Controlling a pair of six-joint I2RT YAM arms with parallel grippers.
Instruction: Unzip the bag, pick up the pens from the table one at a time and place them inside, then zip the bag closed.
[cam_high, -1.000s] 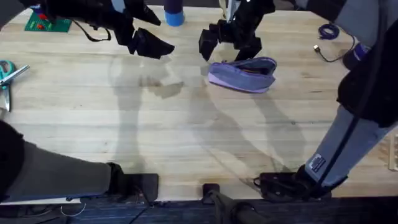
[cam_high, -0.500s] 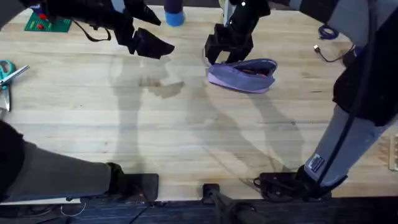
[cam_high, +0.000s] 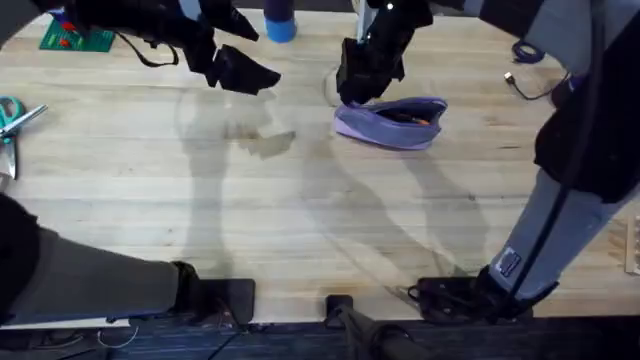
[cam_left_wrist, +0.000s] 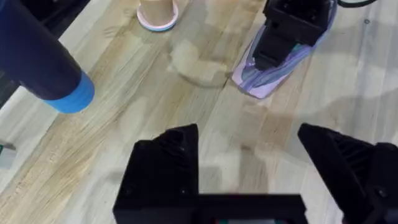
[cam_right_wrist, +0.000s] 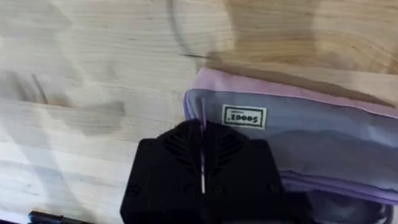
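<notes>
Scissors: green-handled, 9 o'clock edge.
Circuit board: green, 10 o'clock corner.
Blue cylinder: 12 o'clock edge.
Purple cable: coiled, 2 o'clock.
Pink-rimmed cup: near 12 o'clock.

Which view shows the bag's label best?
Right wrist: the white label on the bag sits just past the shut right gripper. Overhead and left wrist show the bag, too small for the label.

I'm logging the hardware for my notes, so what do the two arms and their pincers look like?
Both arms are black with grey link sections. The right arm carries a small blue-and-white label near its base. The left pincer has chunky matte black fingers; the right pincer is black with ribbed faces.
</notes>
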